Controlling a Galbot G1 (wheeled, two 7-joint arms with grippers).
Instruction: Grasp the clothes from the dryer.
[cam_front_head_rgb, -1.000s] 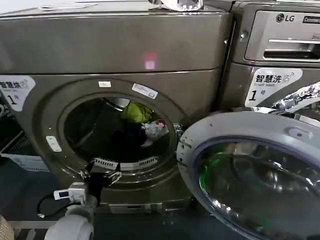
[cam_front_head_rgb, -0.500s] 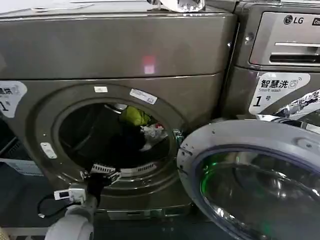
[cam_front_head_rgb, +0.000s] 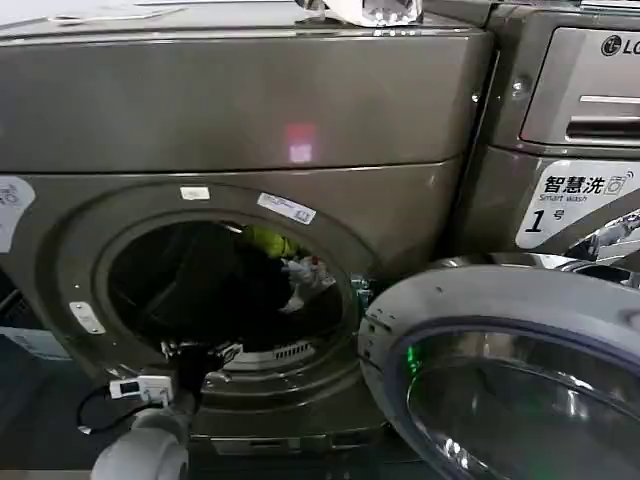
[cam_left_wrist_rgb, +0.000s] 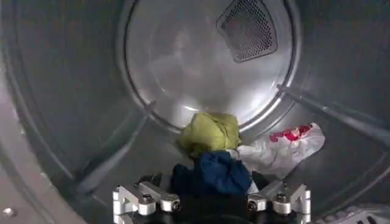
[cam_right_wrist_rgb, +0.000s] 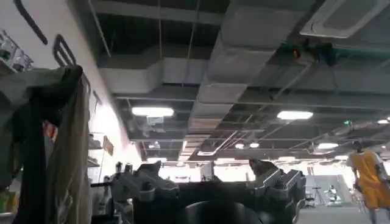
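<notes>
Machine: the large bronze-grey front-loading dryer (cam_front_head_rgb: 240, 120) with a round porthole stands with its grey-rimmed glass door (cam_front_head_rgb: 500, 370) swung fully open beside the porthole.

Load: the clothes (cam_left_wrist_rgb: 234, 152), a small heap of soft fabric, lie on the drum floor toward the back of the dryer. The yellow-green garment (cam_left_wrist_rgb: 209, 131) sits rearmost, the dark navy garment (cam_left_wrist_rgb: 210, 173) lies in front of it and touching it, and the white garment with red marks (cam_left_wrist_rgb: 281, 146) spreads to one side of both. In the head view the heap (cam_front_head_rgb: 285, 265) is seen deep in the porthole.

Left pincer: the left pincer (cam_left_wrist_rgb: 211, 203) is at the lower rim of the dryer's porthole (cam_front_head_rgb: 200, 355), aimed into the drum. Its fingers stand wide apart and hold nothing. The navy garment lies just ahead of the gap between them, not yet enclosed.

Right pincer: the right pincer (cam_right_wrist_rgb: 210, 185) is away from the dryer, pointing up at the ceiling, idle. Fingers spread, nothing held.

Step in hand: judged as the approach to the grasp; the reach into the drum is under way, contact not made.

Next move: likely calls for advancing the left pincer deeper and lower until the fingers straddle a fold of the navy garment, then closing firmly.

Risk: limp fabric may slip from a shallow pinch; the rim of the porthole sits close under the arm.
</notes>
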